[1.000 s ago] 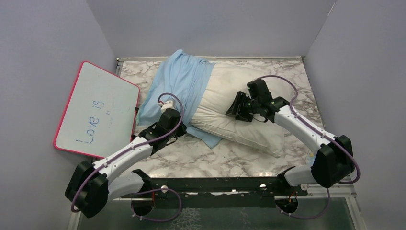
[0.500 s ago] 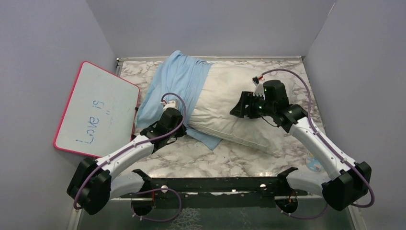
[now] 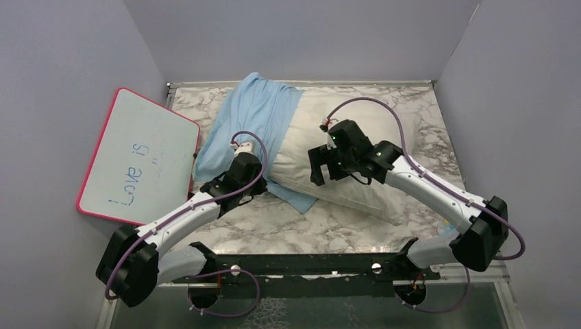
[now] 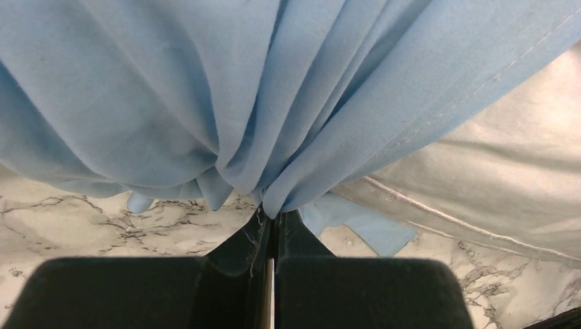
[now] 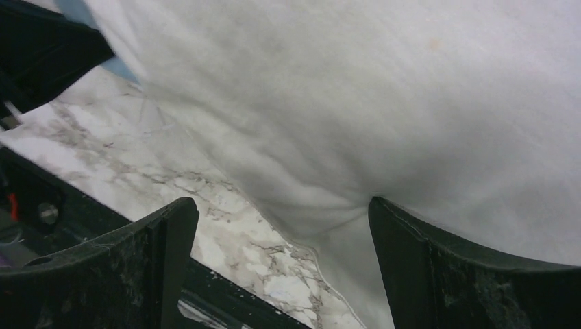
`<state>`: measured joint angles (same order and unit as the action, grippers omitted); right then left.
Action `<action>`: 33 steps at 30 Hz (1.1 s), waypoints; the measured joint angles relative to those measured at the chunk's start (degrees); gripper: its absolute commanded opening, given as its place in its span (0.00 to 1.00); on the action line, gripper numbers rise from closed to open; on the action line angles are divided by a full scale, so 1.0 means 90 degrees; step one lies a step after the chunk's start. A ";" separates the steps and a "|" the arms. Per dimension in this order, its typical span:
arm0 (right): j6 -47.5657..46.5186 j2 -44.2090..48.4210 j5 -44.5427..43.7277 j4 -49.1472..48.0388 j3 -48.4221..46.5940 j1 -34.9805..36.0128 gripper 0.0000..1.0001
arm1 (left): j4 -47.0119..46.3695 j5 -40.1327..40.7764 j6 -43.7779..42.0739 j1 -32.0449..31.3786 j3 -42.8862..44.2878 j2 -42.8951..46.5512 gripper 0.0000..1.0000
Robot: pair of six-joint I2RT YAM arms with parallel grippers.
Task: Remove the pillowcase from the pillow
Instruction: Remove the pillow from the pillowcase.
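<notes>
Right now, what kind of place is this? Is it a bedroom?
Probably not a bedroom, more likely a robot practice booth. Plain grey walls box in a marble-look table. A left arm and a right arm are bolted at its near edge. The pillow lies there with no bed.

Plain light blue for the pillowcase; off-white for the pillow; grey-veined white marble for the table; pink rim, seemingly blue lettering, on the whiteboard.
</notes>
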<state>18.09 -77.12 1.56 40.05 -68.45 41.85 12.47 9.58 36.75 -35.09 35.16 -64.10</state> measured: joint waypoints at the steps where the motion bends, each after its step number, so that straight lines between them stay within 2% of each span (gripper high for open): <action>1: 0.0005 -0.0124 -0.0325 0.0087 -0.0080 0.0114 1.00 | 0.0007 0.0000 0.0002 0.0000 0.0000 0.0000 0.02; 4: 0.0325 -0.0617 -0.1433 0.0401 -0.0228 0.0253 1.00 | 0.0034 0.0002 0.0005 0.0000 0.0010 0.0002 0.15; 5: 0.0539 -0.0840 -0.1831 0.0563 -0.0289 0.0260 1.00 | 0.0066 0.0015 0.0022 -0.0002 0.0017 0.0027 0.21; 7: 0.1059 -0.1297 -0.2545 0.0947 -0.0432 0.0277 1.00 | 0.0194 0.0138 0.0007 0.0000 0.0024 0.0158 0.40; 10: 0.1812 -0.1729 -0.3400 0.1411 -0.0520 0.0299 1.00 | 0.0481 0.0427 -0.0012 0.0012 0.0044 0.0585 0.57; 13: 0.2288 -0.1639 -0.3932 0.1698 -0.0423 0.0272 1.00 | 0.0799 0.0894 -0.0090 0.0024 0.0221 0.1117 0.74; 17: 0.2888 -0.1316 -0.4486 0.1970 -0.0165 0.0155 1.00 | 0.1110 0.1719 -0.0398 0.0029 0.0661 0.1872 0.88; 21: 0.3320 -0.0908 -0.4872 0.2140 0.0182 0.0034 1.00 | 0.1282 0.2191 -0.0908 0.0073 0.1406 0.1870 0.97; 25: 0.3235 -0.0294 -0.4913 0.1953 0.0566 -0.0036 1.00 | 0.1433 0.2169 -0.1297 0.0389 0.2210 0.1030 0.99; 27: 0.3101 -0.0022 -0.4857 0.1800 0.0678 -0.0053 1.00 | 0.1345 0.1790 -0.1370 0.0797 0.2297 0.0576 0.99; 33: 0.2778 0.0454 -0.4490 0.1421 0.0702 -0.0078 1.00 | 0.0646 -0.0362 -0.1294 0.2344 0.2079 -0.0296 0.98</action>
<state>43.09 -73.03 -38.85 52.84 -62.13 41.15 18.28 6.33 25.10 -14.00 53.87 -66.76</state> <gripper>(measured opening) 0.998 0.987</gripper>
